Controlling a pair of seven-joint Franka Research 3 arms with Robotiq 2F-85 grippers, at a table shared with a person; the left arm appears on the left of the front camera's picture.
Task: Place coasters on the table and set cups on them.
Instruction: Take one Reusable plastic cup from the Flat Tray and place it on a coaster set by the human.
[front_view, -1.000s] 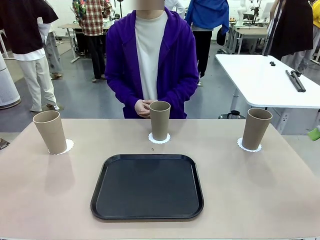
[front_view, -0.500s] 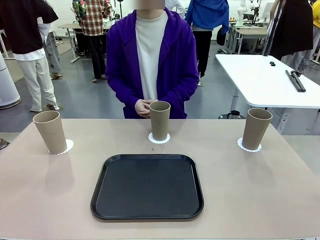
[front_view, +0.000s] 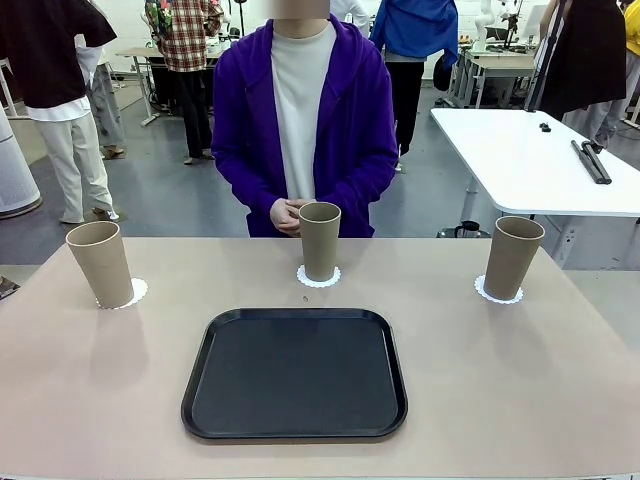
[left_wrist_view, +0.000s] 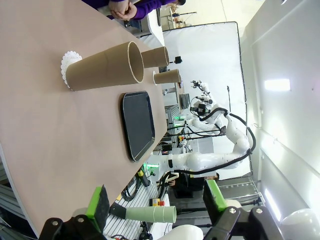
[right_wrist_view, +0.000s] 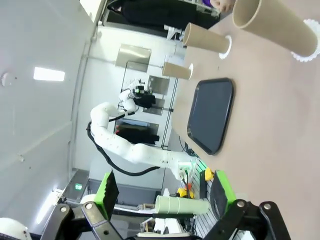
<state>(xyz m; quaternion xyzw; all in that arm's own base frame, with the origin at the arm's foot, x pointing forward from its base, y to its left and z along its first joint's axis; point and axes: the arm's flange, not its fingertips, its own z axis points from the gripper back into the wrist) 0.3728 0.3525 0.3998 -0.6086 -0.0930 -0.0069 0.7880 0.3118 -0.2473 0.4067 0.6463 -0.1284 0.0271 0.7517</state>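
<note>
— Where do the cups stand?
— Three of them stand upright in a row along the far part of the table (front_view: 520, 380). The left cup (front_view: 100, 263) sits on its coaster (front_view: 136, 292) but off centre, so the doily shows mostly at its right. The middle cup (front_view: 320, 240) stands squarely on the middle coaster (front_view: 318, 277), just in front of the person's clasped hands (front_view: 287, 213). The right cup (front_view: 513, 257) rests on the right coaster (front_view: 497, 292).
— And between them?
— A black tray (front_view: 295, 373) lies on the near half of the table, bare, apart from all three cups.
— What of the grippers?
— The left gripper (left_wrist_view: 157, 207), seen from its own wrist camera, has its green-padded fingers (left_wrist_view: 98, 201) spread wide with nothing between them, hanging off the table's edge. The right gripper (right_wrist_view: 165, 192) is likewise spread wide and holds nothing, well back from the cups.
</note>
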